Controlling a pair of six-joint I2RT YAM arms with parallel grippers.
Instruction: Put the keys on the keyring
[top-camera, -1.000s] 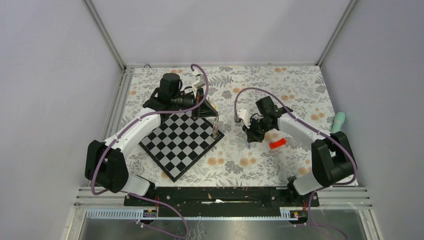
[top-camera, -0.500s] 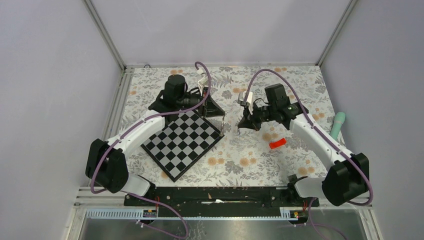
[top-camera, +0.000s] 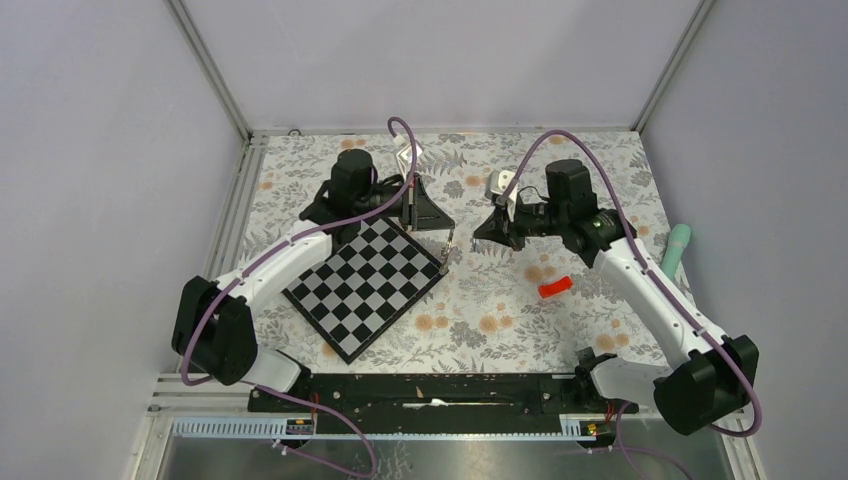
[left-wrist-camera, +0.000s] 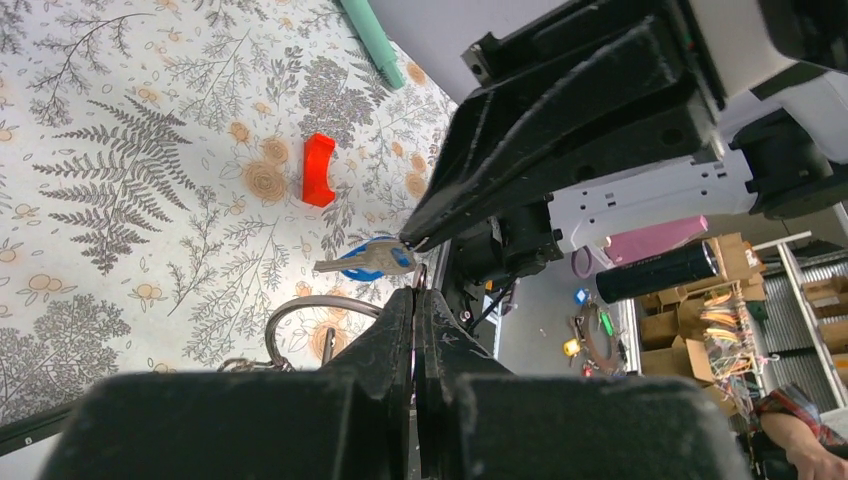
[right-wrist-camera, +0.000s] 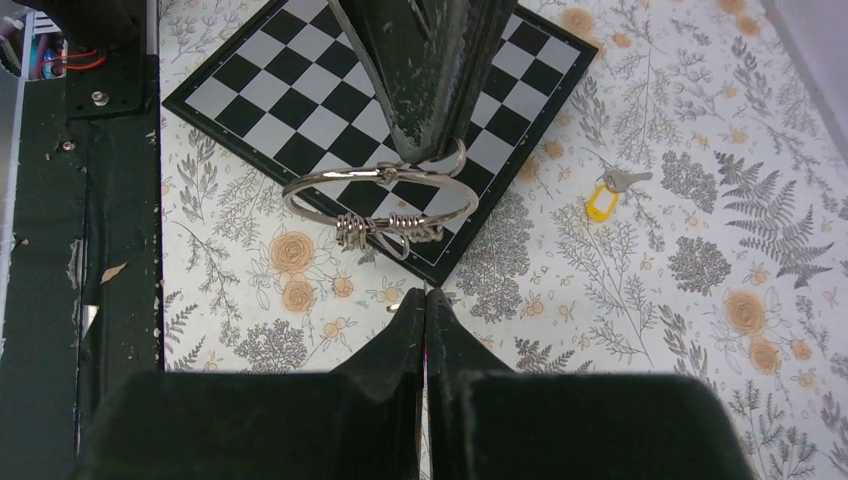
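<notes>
The keyring (right-wrist-camera: 350, 231) hangs in the air, pinched at its upper edge by your left tool (right-wrist-camera: 432, 155), whose fingers are pressed together on the wire. From the right wrist view you see the ring almost edge-on as a flat oval, with two small wire coils on its lower side, and it sits over the corner of the chessboard (right-wrist-camera: 300, 90) that points toward the right arm. Just beside it is the blue-capped key (left-wrist-camera: 372, 262). Your right tool (left-wrist-camera: 414, 241) is clamped on it at the very fingertips, with the blade pointing across the fingers, not toward the ring. In the left wrist view the key lies close to the ring's arc, but you cannot tell whether the two touch. The second key, with its yellow head (right-wrist-camera: 603, 198), lies loose on the flowered surface (right-wrist-camera: 700, 250), off the board and apart from both tools. The two arms face each other across the middle of the surface, tips nearly meeting. Farther out on the right side lies a red piece (top-camera: 555, 288), and a mint-green object (top-camera: 677, 250) rests at the right edge.
</notes>
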